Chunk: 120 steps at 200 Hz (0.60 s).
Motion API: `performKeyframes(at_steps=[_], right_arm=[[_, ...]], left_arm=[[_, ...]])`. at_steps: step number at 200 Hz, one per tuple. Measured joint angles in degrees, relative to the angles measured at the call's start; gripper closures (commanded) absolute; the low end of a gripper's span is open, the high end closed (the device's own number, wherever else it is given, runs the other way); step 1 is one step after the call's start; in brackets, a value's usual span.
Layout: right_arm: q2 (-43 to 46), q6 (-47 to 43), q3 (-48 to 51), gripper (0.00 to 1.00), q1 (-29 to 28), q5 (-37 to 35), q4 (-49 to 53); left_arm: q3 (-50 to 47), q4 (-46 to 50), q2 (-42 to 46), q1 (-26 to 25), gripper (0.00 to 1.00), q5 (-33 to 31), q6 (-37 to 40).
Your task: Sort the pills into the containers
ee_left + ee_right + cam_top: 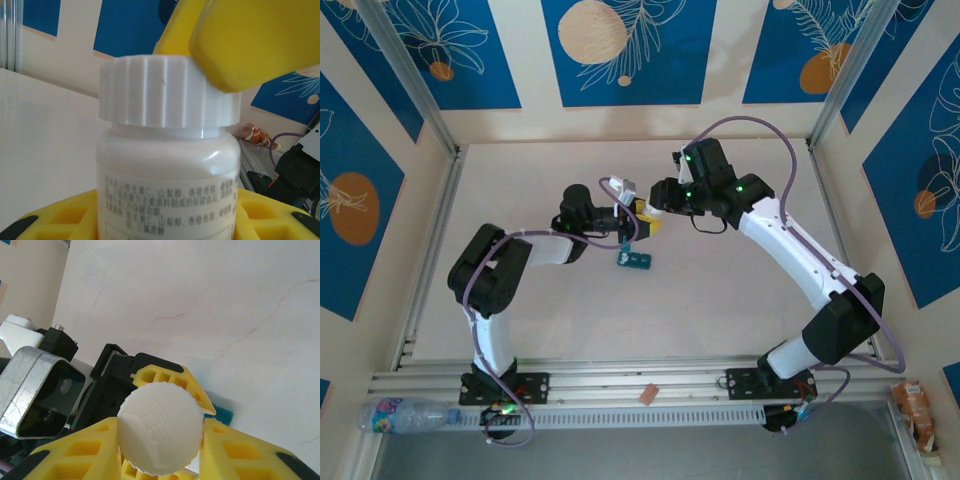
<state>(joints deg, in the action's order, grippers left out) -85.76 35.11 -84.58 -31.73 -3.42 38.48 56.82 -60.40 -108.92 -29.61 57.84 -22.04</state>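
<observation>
**Both grippers on one white bottle, mid-table**

Left gripper [632, 225] extends from the left. Its jaws are part-way apart and clamped on the body of the white bottle [165, 170], printed label toward its wrist camera. The teal containers strip [635, 259] lies on the table [740, 300] just on the near side of the bottle, touched by neither gripper. Right gripper [160, 440] meets the bottle from the right, yellow fingers [75, 455] closed tight on the ribbed cap [160, 432], which sits on the bottle.

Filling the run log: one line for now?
left end effector: shut on bottle | right end effector: shut on cap | pill box: on table
</observation>
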Motion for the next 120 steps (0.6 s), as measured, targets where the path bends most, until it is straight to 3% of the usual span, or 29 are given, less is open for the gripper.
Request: performKeyframes(at_steps=[11, 29, 47, 88, 120], right_arm=[[-0.33, -0.13, -0.87, 0.53, 0.04, 0.15, 0.81], [-1.31, -1.18, -2.99, 0.33, 0.61, 1.09, 2.91], [-2.51, -3.13, -5.9, 0.24, 1.55, 2.54, 6.38], [-2.05, -10.36, -11.93, 0.23, 4.79, 7.48, 10.69], [-2.01, -23.91, -14.16, 0.25, 6.29, 12.94, 12.61]], left_arm=[[0.0, -0.22, 0.0, -0.04, 1.0, -0.02, -0.04], [0.02, -1.33, 0.0, -0.07, 1.0, -0.22, -0.11], [0.13, -2.97, 0.2, -0.2, 1.0, -0.52, -0.09], [0.13, -3.96, 0.5, -0.31, 1.0, -0.9, -0.02], [0.13, -3.96, 0.5, -0.31, 1.0, -0.9, -0.02]])
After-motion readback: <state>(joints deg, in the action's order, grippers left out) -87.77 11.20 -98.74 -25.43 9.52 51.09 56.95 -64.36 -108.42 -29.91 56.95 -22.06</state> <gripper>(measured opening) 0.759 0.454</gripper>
